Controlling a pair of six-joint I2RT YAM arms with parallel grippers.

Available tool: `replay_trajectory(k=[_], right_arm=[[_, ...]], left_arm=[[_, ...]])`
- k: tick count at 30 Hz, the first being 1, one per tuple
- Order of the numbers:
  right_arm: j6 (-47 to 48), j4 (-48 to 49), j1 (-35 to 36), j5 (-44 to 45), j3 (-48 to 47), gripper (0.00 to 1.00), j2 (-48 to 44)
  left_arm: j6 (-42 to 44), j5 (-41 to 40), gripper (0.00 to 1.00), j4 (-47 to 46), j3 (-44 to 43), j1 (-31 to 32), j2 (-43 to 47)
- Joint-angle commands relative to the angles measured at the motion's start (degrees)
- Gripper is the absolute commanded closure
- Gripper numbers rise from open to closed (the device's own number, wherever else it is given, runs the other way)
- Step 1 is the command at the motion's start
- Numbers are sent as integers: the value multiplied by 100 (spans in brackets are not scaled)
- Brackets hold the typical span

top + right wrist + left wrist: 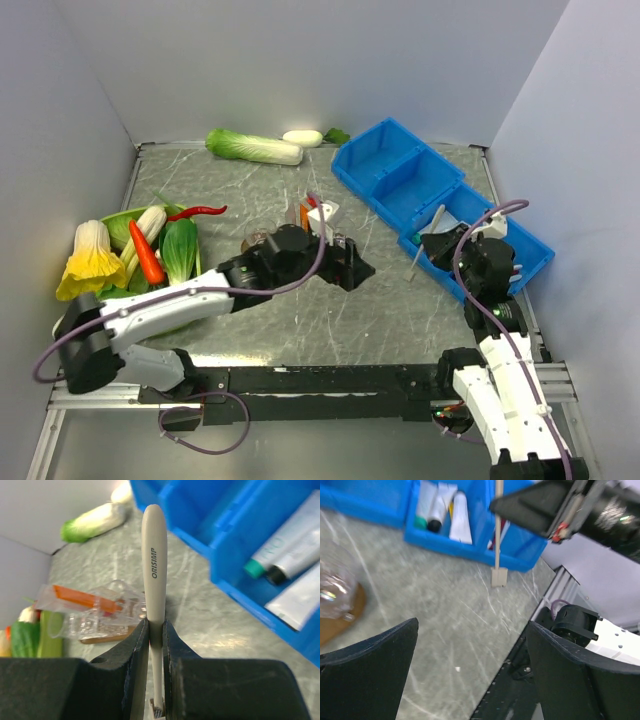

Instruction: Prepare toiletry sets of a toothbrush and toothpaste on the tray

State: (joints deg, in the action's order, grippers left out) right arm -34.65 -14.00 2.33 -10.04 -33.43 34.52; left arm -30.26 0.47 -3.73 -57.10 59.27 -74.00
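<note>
while the right gripper (155,628) has its fingers pressed tight on the toothbrush (153,565), low on the stem with the lettered handle sticking out past the fingertips, the brush hangs at the near edge of the blue bins (220,540), well apart from the tray (107,639). over on that brown board stand the clear cups (112,612), and the orange toothpaste (82,599) already lies slanted in one of them. the left gripper (472,625) hovers by the cups with its fingers spread wide and nothing between them.

from where i stand, the job now looks like carrying the brush across and dropping it into the cup with the tube. i'd say lift first, so the hanging end clears the bin wall and then the cup rim. line the stick up over the cup mouth, lower it well inside, and only then let go. those cups look light and tippy, so a sideways knock could topple one. the left arm sits close to that spot, so the right should hand it the brush to carry there.
</note>
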Motion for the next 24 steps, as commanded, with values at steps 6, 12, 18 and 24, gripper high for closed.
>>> replay_trajectory(k=[6,12,18,24], right_arm=[[-252,539,216,-165,12,100,-138],[-217,328,233,-199,117,100,-534],[-235,249,224,-279,232,100,-736],[-226,258,224,-393,214,100,-763]], left_arm=[[-1148,621,7,-1025,-389,313,-1081],[-1228,700,8,-1218,-723,594,-1696],[-1105,490,8,-1086,-1215,876,-2145],[-894,-512,9,-33,-1855,964,-2505]])
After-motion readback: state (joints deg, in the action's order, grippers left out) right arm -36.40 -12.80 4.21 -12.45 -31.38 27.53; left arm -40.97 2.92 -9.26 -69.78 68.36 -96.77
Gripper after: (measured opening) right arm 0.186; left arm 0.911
